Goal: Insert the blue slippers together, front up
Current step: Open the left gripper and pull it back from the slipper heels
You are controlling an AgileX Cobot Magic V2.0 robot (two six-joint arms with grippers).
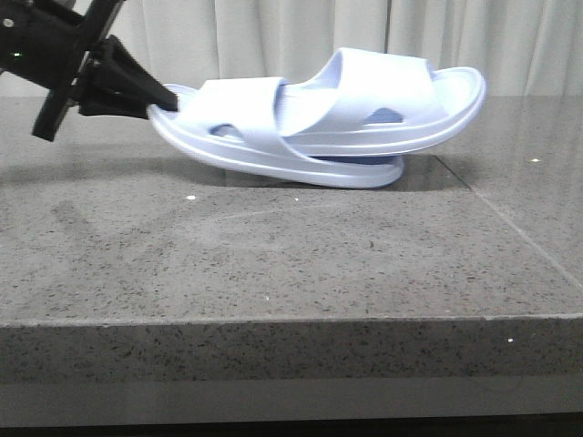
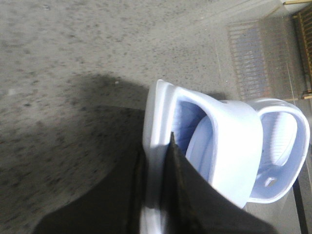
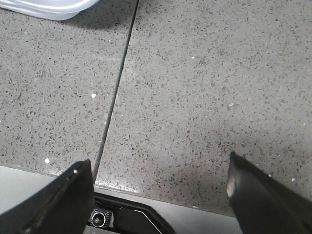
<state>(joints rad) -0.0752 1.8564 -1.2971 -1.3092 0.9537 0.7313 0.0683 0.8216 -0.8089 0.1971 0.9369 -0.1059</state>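
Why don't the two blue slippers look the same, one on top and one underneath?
The upper slipper is pushed through the lower slipper's strap and tilts up at the right; the lower slipper slopes down to the right, its left end held off the table. The left end effector pinches the lower slipper's rim, while nothing holds the upper one. Both are pale blue moulded slides with wide straps.

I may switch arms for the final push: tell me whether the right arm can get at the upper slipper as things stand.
Probably yes. The right gripper hangs open over bare table, and nothing stands between it and the upper slipper. Only the left gripper holds the lower slipper, at the far end.
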